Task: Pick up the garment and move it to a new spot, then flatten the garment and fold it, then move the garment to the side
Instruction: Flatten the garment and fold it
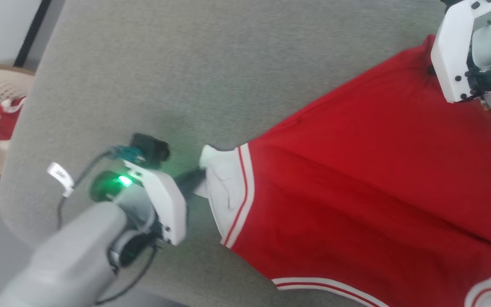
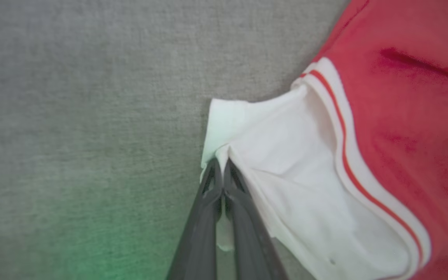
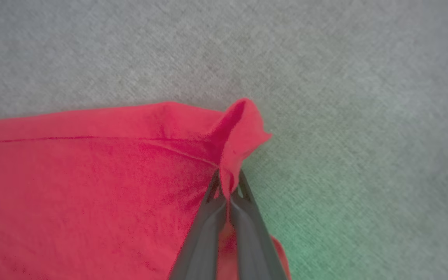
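Garment (image 1: 356,192) lies on grey surface (image 1: 186,64), long axis running between left hand (image 2: 223,165), pinched tight on white sleeve (image 2: 286,175), and right hand (image 3: 228,181), clamped on red corner (image 3: 243,124); outward pull would likely flatten it.

Soft, even light fell on the grey table (image 1: 228,64); a green glow tinted its cloth, and both wrist views were blurred.

Left forearm (image 1: 70,256): pale grey, rounded. Wrist shell (image 1: 171,204): white, with lit green lamp (image 1: 124,180), black camera block (image 1: 149,148), and black cable (image 1: 60,211) bearing white tag (image 1: 60,175). Right shell (image 1: 452,55): white, dark screws (image 1: 457,78). Fingers (image 2: 202,229) on both arms: dark grey, long, tapering to thin tips.
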{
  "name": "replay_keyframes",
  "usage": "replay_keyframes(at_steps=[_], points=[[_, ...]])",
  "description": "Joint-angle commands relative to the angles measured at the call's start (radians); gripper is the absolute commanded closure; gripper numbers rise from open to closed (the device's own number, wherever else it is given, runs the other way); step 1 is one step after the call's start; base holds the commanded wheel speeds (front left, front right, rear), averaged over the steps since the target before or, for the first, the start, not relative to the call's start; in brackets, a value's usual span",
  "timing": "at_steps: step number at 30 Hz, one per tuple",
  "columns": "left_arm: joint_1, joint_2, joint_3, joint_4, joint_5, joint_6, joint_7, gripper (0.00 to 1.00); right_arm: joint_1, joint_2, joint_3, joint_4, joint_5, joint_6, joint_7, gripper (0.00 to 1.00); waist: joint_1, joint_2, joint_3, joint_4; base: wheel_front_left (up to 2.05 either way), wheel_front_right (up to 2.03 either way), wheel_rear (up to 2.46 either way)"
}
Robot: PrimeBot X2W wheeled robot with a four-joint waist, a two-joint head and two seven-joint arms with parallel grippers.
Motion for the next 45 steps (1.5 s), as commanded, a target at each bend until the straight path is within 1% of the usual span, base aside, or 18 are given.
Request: replay_keyframes(at_steps=[1,4,7,14,17,18,20,26,28,29,34,36,39,40,41,45], points=[[-0.017,0.031,0.011,0.039,-0.003,0.03,0.009,1.0,0.024,-0.018,0.016,0.028,0.007,-0.002,-0.004,1.0,0.0,-0.0001,-0.017,-0.023,0.0,0.0,0.0],[-0.042,0.057,0.038,0.007,-0.021,0.017,0.023,1.0,-0.013,-0.013,0.02,0.003,0.027,-0.002,-0.047,1.0,0.0,-0.0001,-0.039,-0.057,0.0,0.0,0.0],[-0.09,0.113,0.063,-0.018,-0.009,0.036,0.053,1.0,-0.046,-0.008,0.034,-0.031,0.045,-0.002,-0.083,1.0,0.0,-0.0001,-0.066,-0.096,0.0,0.0,0.0],[-0.237,0.245,0.108,-0.067,0.016,0.062,0.164,1.0,-0.082,-0.041,0.066,-0.111,0.084,-0.001,-0.146,1.0,0.0,-0.0001,-0.141,-0.191,0.0,0.0,0.0],[-0.313,0.282,0.122,-0.076,0.032,0.059,0.213,1.0,-0.095,-0.051,0.069,-0.147,0.094,-0.001,-0.164,1.0,0.0,-0.0001,-0.173,-0.228,0.0,0.0,0.0],[-0.363,0.295,0.131,-0.072,0.043,0.056,0.238,1.0,-0.102,-0.06,0.068,-0.169,0.098,-0.001,-0.174,1.0,0.0,-0.0001,-0.193,-0.25,0.0,0.0,0.0],[-0.412,0.31,0.132,-0.059,0.062,0.055,0.264,1.0,-0.11,-0.065,0.067,-0.192,0.104,-0.001,-0.182,1.0,0.0,-0.0001,-0.213,-0.272,0.0,0.0,0.0],[-0.544,0.302,0.136,0.006,0.091,0.025,0.308,1.0,-0.114,-0.072,0.054,-0.243,0.115,-0.001,-0.199,1.0,0.0,-0.0001,-0.268,-0.322,0.0,0.0,0.0],[-0.561,0.3,0.131,0.018,0.099,0.018,0.313,1.0,-0.115,-0.074,0.052,-0.247,0.113,-0.001,-0.2,1.0,0.0,-0.0001,-0.276,-0.328,0.0,0.0,0.0],[-0.597,0.286,0.126,0.05,0.108,0.005,0.324,1.0,-0.114,-0.073,0.052,-0.252,0.113,-0.001,-0.197,1.0,0.0,-0.0001,-0.293,-0.339,0.0,0.0,0.0],[-0.671,0.252,0.113,0.129,0.13,-0.019,0.341,1.0,-0.117,-0.065,0.045,-0.256,0.105,-0.001,-0.218,1.0,0.0,-0.0001,-0.324,-0.361,0.0,0.0,0.0],[-0.685,0.246,0.111,0.145,0.136,-0.023,0.341,1.0,-0.119,-0.061,0.043,-0.254,0.101,-0.001,-0.226,1.0,0.0,-0.0001,-0.328,-0.365,0.0,0.0,0.0],[-0.731,0.222,0.106,0.195,0.15,-0.034,0.324,1.0,-0.134,-0.049,0.04,-0.242,0.091,-0.001,-0.265,1.0,0.0,-0.0001,-0.325,-0.373,0.0,0.0,0.0],[-0.759,0.198,0.108,0.232,0.16,-0.041,0.304,1.0,-0.145,-0.038,0.042,-0.225,0.078,-0.001,-0.296,1.0,0.0,-0.0001,-0.315,-0.377,0.0,0.0,0.0],[-0.759,0.198,0.108,0.232,0.16,-0.041,0.304,1.0,-0.145,-0.038,0.042,-0.225,0.078,-0.001,-0.296,1.0,0.0,-0.0001,-0.315,-0.377,0.0,0.0,0.0],[-0.833,0.153,0.112,0.307,0.192,-0.051,0.239,1.0,-0.195,-0.004,0.029,-0.155,0.046,-0.001,-0.373,1.0,0.0,-0.0001,-0.273,-0.384,0.0,0.0,0.0]])
